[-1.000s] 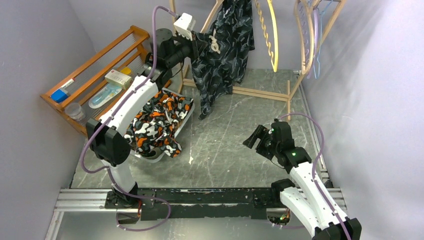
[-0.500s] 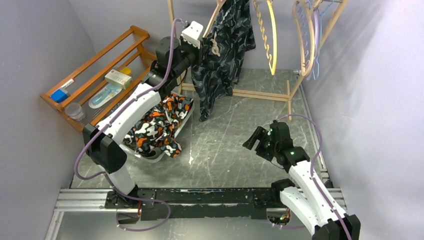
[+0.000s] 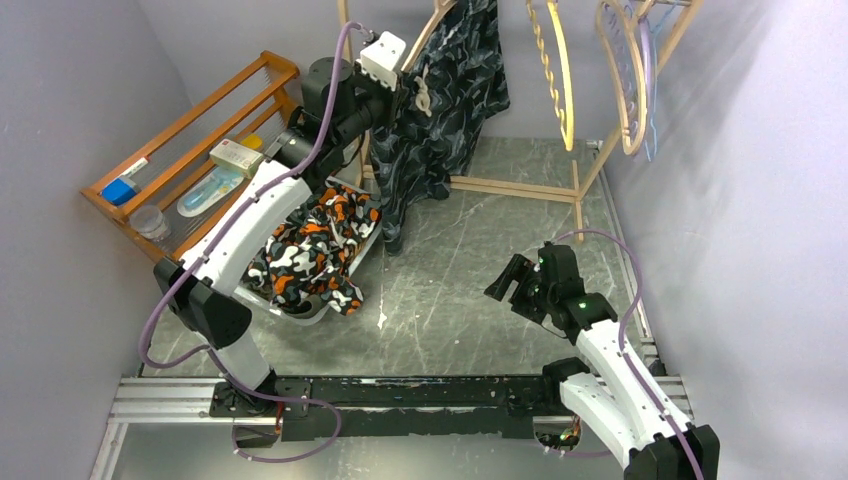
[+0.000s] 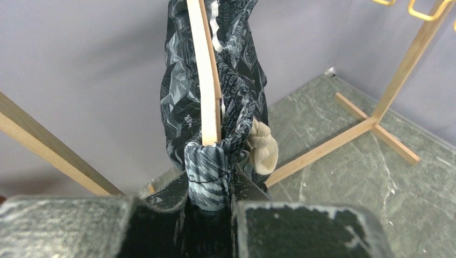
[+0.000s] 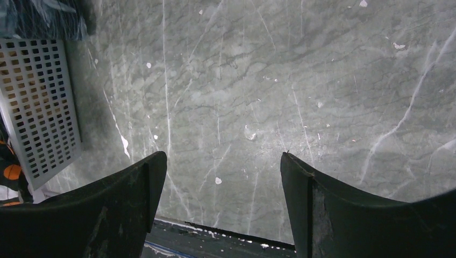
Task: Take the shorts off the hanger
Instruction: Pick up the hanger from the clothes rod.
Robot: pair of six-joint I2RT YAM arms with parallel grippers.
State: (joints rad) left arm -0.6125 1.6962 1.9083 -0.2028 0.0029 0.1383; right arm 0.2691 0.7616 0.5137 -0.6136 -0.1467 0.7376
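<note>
The leaf-print shorts (image 3: 450, 100) hang on a wooden hanger (image 4: 207, 70) at the upper centre of the top view. Their white drawstring (image 4: 262, 148) is knotted just beside the grip. Your left hand (image 4: 209, 183) is clamped on a bunched fold of this fabric, right at the hanger's bar.

Treat the step in hand as the pull-off: the cloth is gripped but not yet free. The next move calls for drawing the fold away along the bar so it slides off without dragging the hanger.

Your right hand (image 3: 510, 282) hovers above the desk (image 5: 301, 80) at lower right, wide open and holding nothing.

Count:
- Shorts: two pairs in view, this one and the camouflage shorts (image 3: 310, 245) heaped in the white tray (image 5: 43, 107) at centre left.
- Hangers: one loaded and one empty yellow hanger (image 3: 560, 70), plus a cluster at upper right too overlapped to count.
</note>
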